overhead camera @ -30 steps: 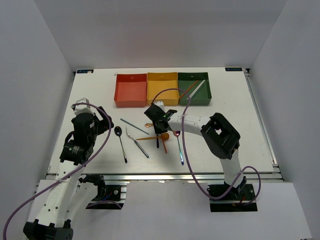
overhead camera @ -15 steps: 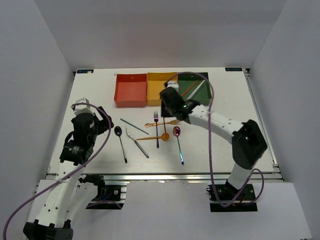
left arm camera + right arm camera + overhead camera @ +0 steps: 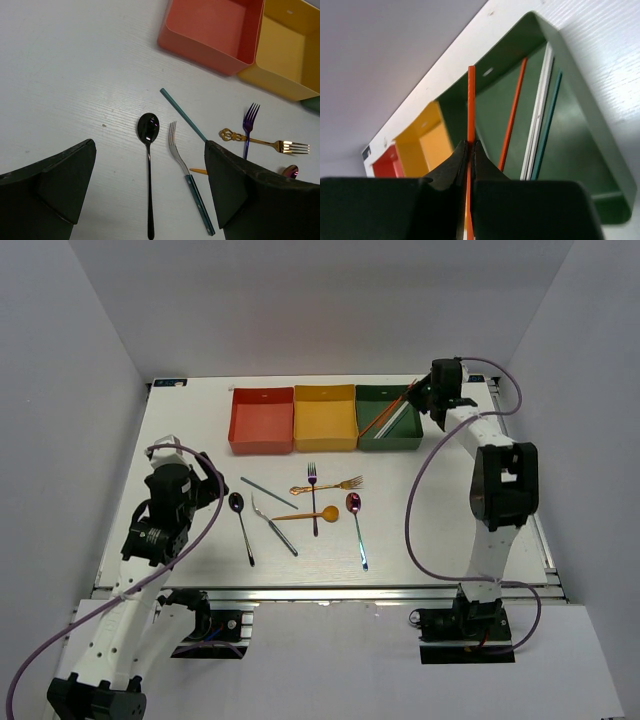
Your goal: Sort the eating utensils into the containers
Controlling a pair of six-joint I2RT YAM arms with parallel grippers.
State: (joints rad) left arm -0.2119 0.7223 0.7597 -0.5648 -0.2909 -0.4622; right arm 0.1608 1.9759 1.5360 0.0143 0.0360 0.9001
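Note:
My right gripper (image 3: pixel 470 147) is shut on an orange chopstick (image 3: pixel 471 100) and holds it over the dark green box (image 3: pixel 580 150). In the top view this gripper (image 3: pixel 425 398) is at that box's (image 3: pixel 390 443) back right corner. Inside lie an orange chopstick (image 3: pixel 512 115), two white ones (image 3: pixel 538 115) and a teal one (image 3: pixel 547 125). My left gripper (image 3: pixel 150 190) is open and empty above a black spoon (image 3: pixel 148 165) and a teal-handled fork (image 3: pixel 187 175). The red-orange box (image 3: pixel 261 420) and yellow box (image 3: pixel 325 418) look empty.
On the table lie a teal chopstick (image 3: pixel 268 492), a gold fork (image 3: pixel 327 485), a purple fork (image 3: pixel 313 498), an orange spoon (image 3: pixel 308 514) and a purple spoon (image 3: pixel 357 530). The three boxes stand in a row at the back. Grey walls enclose the table.
My right arm has swung from the middle of the table to the back right over the dark green box, carrying the orange chopstick. The left arm has not moved.

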